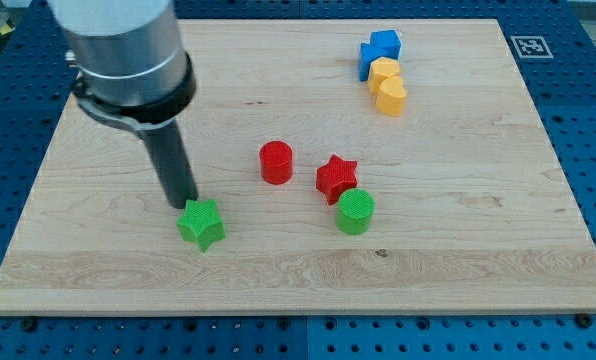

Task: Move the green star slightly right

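One big wooden board point(298, 270) lies on a blue table with little holes point(588, 120), and all the blocks sit on the board. One thick grey arm point(128, 60) comes down from the view's top left and ends in a dark rod. My tip point(184, 205) has no pincer at all, so it holds nothing; it can only push.

Eight small blocks are on the board. Two are green: one green star point(201, 223) and one green round block point(356, 212). Two are red: one red round block point(275, 162) and one red star point(336, 178). Four are at the top right: two blue blocks point(378, 50), with shapes I cannot make out well, and yellow blocks point(386, 88), which look like two, pressed close together in a row with the blue ones.

The green star sits in the lower left part of the board, well apart from the red star and the green round block. My tip is just beside it, at its upper left edge, touching or almost touching.

I think the push is only about to start. The tip is on the correct side, but a bit high. The next move needs a short, slow slide to the view's right, maybe a little lower first, so the star goes straight and does not spin or slip downward. It must stop early, well before the green round block.
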Robot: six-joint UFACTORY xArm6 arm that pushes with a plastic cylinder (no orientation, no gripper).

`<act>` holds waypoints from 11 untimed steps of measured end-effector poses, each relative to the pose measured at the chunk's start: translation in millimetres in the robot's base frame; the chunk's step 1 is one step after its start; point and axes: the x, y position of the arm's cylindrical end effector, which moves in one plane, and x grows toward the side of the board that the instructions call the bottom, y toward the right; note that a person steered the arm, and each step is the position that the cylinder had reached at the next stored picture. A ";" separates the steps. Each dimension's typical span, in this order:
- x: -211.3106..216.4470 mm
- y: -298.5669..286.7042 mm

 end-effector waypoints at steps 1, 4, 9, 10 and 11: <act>0.2 -24.6; 26.1 -42.2; 28.7 7.5; 28.7 9.2; 28.7 9.2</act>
